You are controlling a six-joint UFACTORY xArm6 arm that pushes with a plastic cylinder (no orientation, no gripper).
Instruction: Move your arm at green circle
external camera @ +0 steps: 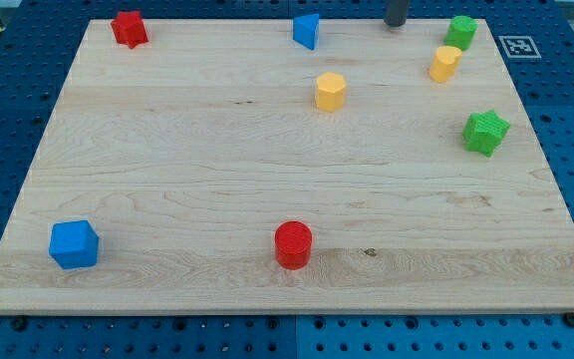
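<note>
The green circle block [460, 32] stands near the board's top right corner. My tip [396, 25] is at the top edge of the board, to the view's left of the green circle and apart from it. Only the lowest part of the rod shows. A yellow rounded block [444, 63] sits just below the green circle. A blue triangle [307, 31] lies to the left of my tip.
A green star [485, 132] sits at the right side. A yellow hexagon [330, 91] is near the upper middle. A red star [129, 28] is at the top left. A blue cube [74, 244] and a red circle [293, 244] sit near the bottom.
</note>
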